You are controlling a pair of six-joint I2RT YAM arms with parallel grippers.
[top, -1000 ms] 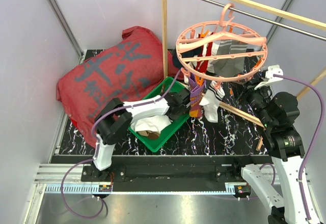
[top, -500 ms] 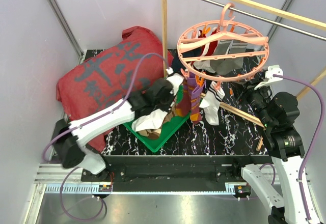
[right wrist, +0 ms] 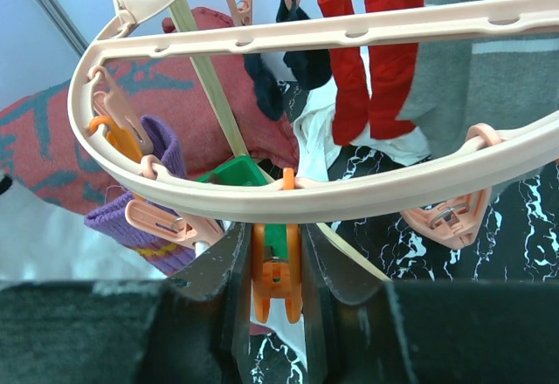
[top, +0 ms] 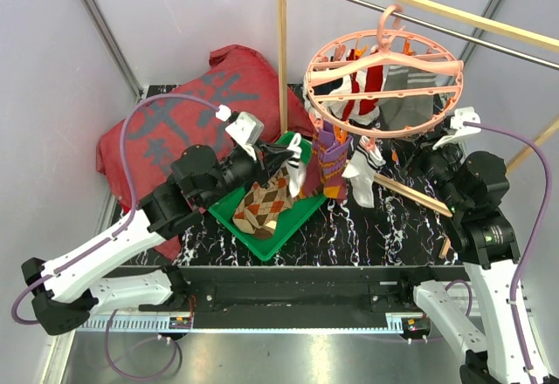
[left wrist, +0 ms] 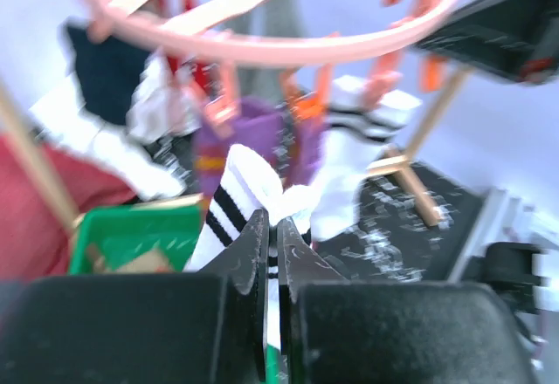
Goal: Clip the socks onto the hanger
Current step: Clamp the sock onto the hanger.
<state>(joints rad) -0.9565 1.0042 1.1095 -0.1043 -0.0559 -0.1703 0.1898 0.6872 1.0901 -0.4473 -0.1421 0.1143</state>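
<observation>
Left gripper (left wrist: 272, 236) is pinched shut on the white striped sock (left wrist: 238, 194). It holds the sock just below the hanger (right wrist: 349, 194), on the hanger's tray-ward side. The grip takes only a thin fold near the cuff, and the rest flops over the fingers.

Right gripper (right wrist: 277, 237) is closed around an orange clip (right wrist: 276, 281) hanging under the hanger's near rim, jaws touching both flanks. I can't tell whether the clip mouth is actually open, since it points down and out of view.

Risks as I see them:
- The hanger hangs free on its hook. Any side push from either arm could swing or spin it, and the clip would either tear out of the right jaws or drag the rim along.
- The purple sock (right wrist: 140, 218) hangs under the rim between the held sock and the held clip. A straight run in would likely brush or snag it and could pull it off its clip.
- With a pinch this thin, the sock may slip if it drags on the purple one, and would probably drop back into the tray (top: 301, 216) beside the argyle sock (top: 266, 202).
- The floppy cuff may fold and miss the mouth, or go in with too little fabric.
- If the right jaws let go before the fabric is seated, the clip shuts on nothing.
- The left wrist view is blurred, so alignment is hard to judge from it.
</observation>
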